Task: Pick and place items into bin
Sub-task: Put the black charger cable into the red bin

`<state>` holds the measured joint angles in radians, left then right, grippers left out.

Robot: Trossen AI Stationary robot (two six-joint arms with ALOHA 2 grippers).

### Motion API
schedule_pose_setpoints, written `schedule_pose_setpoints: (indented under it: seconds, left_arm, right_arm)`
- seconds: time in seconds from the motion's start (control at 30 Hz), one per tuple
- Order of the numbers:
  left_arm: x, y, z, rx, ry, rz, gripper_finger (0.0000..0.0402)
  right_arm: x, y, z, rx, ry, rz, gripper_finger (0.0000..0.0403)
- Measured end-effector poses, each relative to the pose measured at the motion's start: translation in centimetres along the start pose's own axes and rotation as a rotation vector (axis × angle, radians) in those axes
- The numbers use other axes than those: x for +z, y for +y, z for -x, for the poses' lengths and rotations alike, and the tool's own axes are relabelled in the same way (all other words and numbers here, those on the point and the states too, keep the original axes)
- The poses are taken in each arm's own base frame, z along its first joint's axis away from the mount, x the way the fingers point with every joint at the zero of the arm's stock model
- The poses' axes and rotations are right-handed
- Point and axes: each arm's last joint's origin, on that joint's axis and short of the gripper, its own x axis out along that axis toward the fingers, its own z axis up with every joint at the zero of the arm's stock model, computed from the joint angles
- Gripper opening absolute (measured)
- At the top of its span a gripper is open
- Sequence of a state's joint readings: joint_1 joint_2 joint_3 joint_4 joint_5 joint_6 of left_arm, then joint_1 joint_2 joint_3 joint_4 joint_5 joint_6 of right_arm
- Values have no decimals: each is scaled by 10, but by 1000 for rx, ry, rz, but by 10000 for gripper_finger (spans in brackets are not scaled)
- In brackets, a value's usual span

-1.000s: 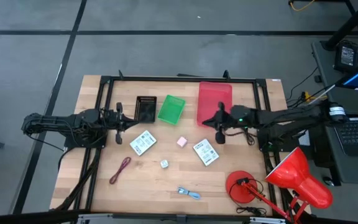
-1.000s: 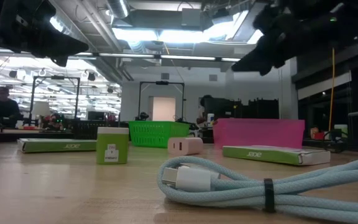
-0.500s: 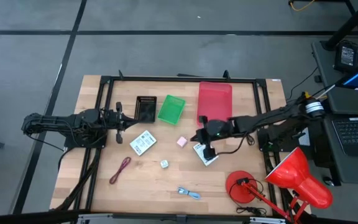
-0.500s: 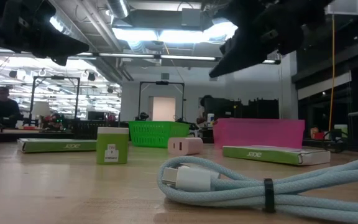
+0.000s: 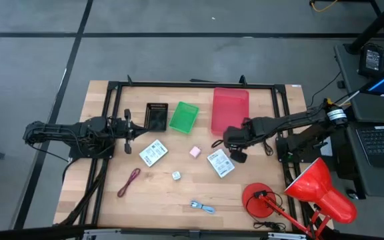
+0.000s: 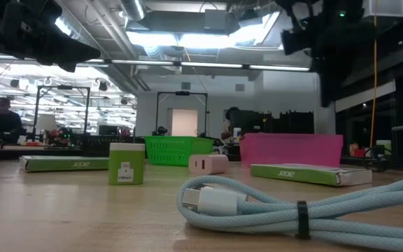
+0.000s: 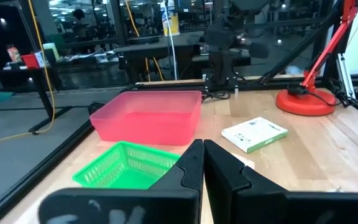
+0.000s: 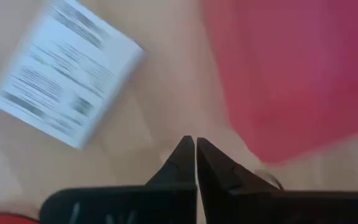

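**Black fingers pressed together above a white packet**

Black and empty, the right gripper (image 5: 237, 155) hovers with its jaws together, between the red bin (image 5: 230, 109) and the right-hand white packet (image 5: 220, 163), which lies flat on the wood just beside it. To take that packet well, the jaws would have to part first, then come down square across its narrow sides.

The left gripper (image 5: 133, 128) waits at the left, jaws likewise together, holding nothing. Outward lie a second packet (image 5: 153, 154), a pink cube (image 5: 195, 152), a pale die (image 5: 176, 175), a red cord (image 5: 129, 181) and a blue-white cable (image 5: 203, 207). The red lamp (image 5: 292, 193) stands close on the near right, a hazard for the elbow.
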<state>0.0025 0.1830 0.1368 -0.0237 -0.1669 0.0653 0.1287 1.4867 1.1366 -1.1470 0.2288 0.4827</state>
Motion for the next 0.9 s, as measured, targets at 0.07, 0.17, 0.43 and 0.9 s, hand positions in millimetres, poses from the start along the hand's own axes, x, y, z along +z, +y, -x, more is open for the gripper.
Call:
schedule_pose_setpoints:
  seconds: [0.07, 0.17, 0.43, 0.9]
  left_arm:
    - [1, 0, 0, 0, -7, 0, 6]
    - [2, 0, 0, 1, -16, 1, 6]
    - [6, 0, 0, 5, -58, -43, 6]
    - [5, 4, 0, 114, -47, -41, 6]
  right_arm:
    - [-8, -5, 0, -60, 36, -17, 0]
    - [-19, -13, -2, -86, 55, -74, 0]
    - [-58, -42, 3, -52, 0, -257, 0]
    - [-94, -62, 7, 8, -73, -431, 2]
